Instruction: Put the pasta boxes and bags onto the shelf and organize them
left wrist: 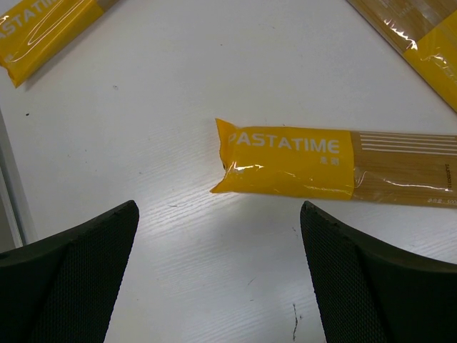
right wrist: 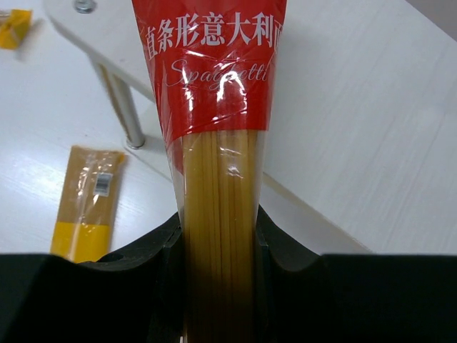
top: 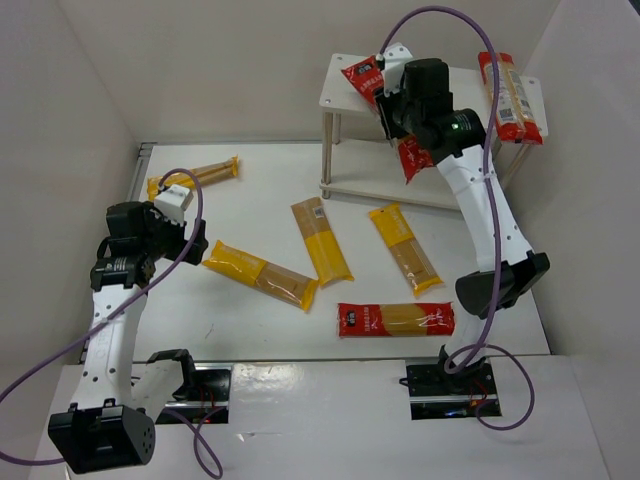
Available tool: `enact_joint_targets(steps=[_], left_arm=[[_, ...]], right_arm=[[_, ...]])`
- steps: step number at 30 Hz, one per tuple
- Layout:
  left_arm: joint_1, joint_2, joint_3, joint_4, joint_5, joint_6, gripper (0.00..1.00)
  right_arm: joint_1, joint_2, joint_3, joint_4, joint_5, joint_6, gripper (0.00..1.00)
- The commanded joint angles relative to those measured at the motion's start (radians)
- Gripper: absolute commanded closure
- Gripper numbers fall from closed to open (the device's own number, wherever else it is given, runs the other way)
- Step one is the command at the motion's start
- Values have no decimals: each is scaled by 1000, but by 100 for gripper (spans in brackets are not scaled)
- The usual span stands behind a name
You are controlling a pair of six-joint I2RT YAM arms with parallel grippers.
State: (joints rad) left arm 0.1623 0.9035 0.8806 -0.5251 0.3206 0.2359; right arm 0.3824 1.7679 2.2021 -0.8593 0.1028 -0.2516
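My right gripper (top: 397, 112) is shut on a red-ended spaghetti packet (top: 366, 76) and holds it over the left part of the white shelf's top board (top: 337, 88). In the right wrist view the jaws (right wrist: 218, 243) clamp the packet's yellow middle (right wrist: 218, 143), red end pointing away over the top board (right wrist: 357, 107). Another red-ended packet (top: 512, 98) lies on the top board's right side. My left gripper (top: 195, 243) is open and empty just left of a yellow packet (top: 260, 274). That packet's end (left wrist: 285, 161) lies a little beyond my open left gripper (left wrist: 218, 271).
Yellow packets lie on the table at far left (top: 192, 177), centre (top: 321, 239) and right of centre (top: 405, 248). A red-ended packet (top: 395, 319) lies near the front. White walls enclose the table. The shelf's leg (right wrist: 121, 107) stands below the held packet.
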Motion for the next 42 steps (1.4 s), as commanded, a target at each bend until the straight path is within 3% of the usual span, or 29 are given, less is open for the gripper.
enact_joint_targets(steps=[1,9,16,42], left_arm=[[6,3,-2,5,31,14,1],[6,21,-2,-4,40,23,1],[6,40,-2,-13,40,23,1],[6,67,8,-23,67,42,1]], right_arm=[[-23,-32,79,209,23,3,100],[-141,90,293,149,-15,12,100],[-203,318,799,-41,-20,11,100],[-362,475,910,-59,17,61,100]])
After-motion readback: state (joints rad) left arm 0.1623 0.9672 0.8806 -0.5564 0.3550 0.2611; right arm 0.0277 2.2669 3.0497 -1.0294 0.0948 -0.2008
